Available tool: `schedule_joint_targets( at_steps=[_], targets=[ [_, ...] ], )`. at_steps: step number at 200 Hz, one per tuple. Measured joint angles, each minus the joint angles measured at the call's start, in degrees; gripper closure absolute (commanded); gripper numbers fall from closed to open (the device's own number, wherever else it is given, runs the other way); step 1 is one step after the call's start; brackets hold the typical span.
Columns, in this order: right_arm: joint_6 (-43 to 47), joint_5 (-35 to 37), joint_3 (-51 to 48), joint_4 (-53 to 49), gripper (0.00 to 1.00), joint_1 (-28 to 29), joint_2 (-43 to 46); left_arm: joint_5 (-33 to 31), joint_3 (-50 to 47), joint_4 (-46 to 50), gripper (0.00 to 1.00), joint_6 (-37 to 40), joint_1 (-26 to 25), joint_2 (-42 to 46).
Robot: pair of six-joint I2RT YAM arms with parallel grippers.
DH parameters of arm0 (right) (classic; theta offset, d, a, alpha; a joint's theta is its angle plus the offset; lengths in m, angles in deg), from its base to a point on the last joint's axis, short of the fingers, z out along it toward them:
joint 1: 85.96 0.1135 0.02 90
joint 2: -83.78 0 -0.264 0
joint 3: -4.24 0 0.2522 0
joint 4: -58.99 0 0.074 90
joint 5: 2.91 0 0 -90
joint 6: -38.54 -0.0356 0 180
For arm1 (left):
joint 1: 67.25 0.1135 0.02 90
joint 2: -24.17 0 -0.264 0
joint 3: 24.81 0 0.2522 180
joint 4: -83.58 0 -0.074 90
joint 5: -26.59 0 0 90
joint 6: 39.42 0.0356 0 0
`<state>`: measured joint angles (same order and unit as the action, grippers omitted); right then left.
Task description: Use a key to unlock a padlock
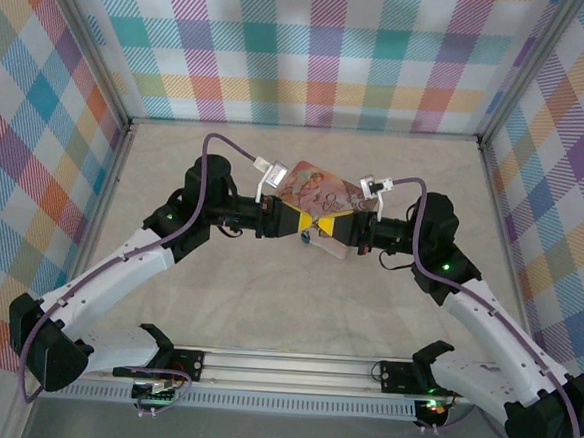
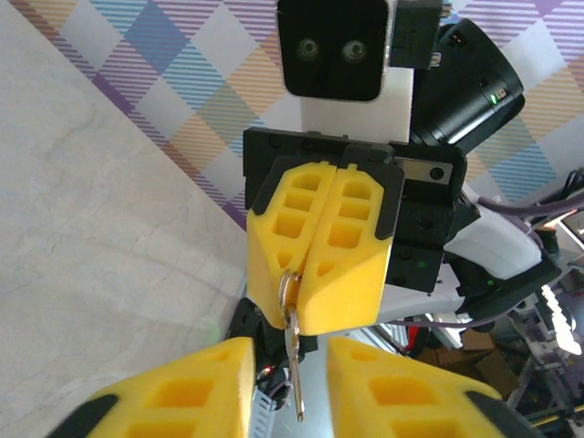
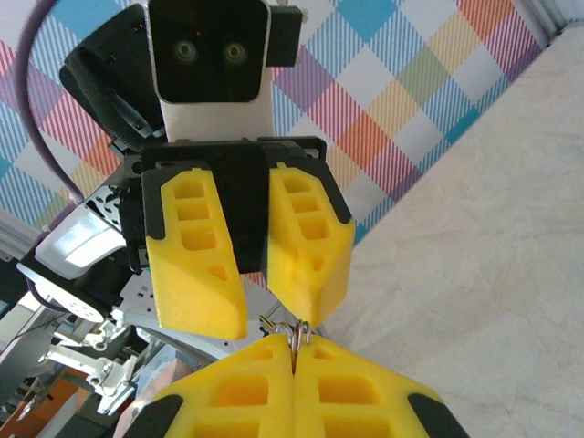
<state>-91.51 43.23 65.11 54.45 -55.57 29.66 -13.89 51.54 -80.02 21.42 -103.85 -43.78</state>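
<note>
My two yellow-fingered grippers meet tip to tip above the middle of the table. The right gripper (image 3: 294, 345) (image 1: 325, 227) is shut on the ring (image 2: 289, 290) of the key. The thin silvery key (image 2: 297, 370) hangs from that ring. My left gripper (image 2: 288, 360) (image 1: 306, 223) is open, with one finger on each side of the key blade and a gap on both sides. A small blue-grey spot (image 1: 306, 240) on the table just under the fingertips may be the padlock; it is too small to tell.
The pink illustrated tin (image 1: 312, 188) lies on the table right behind the grippers. Plaid walls close off the left, back and right. The rail with both arm bases (image 1: 292, 367) runs along the near edge.
</note>
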Motion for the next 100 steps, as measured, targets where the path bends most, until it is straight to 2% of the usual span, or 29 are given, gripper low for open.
schedule_joint_targets(
  at_steps=[24, 55, 79, 87, 100],
  targets=[
    [0.0, 0.81, -0.13, 0.46, 1.0, 0.0, 0.72, -0.02, 0.0, 0.04, 0.79, 0.02, 0.0, 0.0],
    [-0.07, 1.51, -0.46, 0.66, 1.0, 0.0, 0.81, 0.22, 0.0, -0.04, 1.0, 0.28, 0.0, 0.0],
    [-0.2, 1.42, -0.63, 0.63, 1.0, -0.04, 0.81, 0.15, 0.0, 0.09, 1.0, 0.22, 0.0, 0.0],
    [-0.2, 1.42, -0.63, 0.61, 0.91, -0.04, 0.81, 0.13, 0.0, 0.09, 1.0, 0.24, 0.0, 0.02],
    [-0.13, 1.49, -0.63, -0.07, 0.64, -0.04, 0.81, -0.17, 0.0, 0.44, 1.0, 0.63, 0.0, 0.0]
  ],
)
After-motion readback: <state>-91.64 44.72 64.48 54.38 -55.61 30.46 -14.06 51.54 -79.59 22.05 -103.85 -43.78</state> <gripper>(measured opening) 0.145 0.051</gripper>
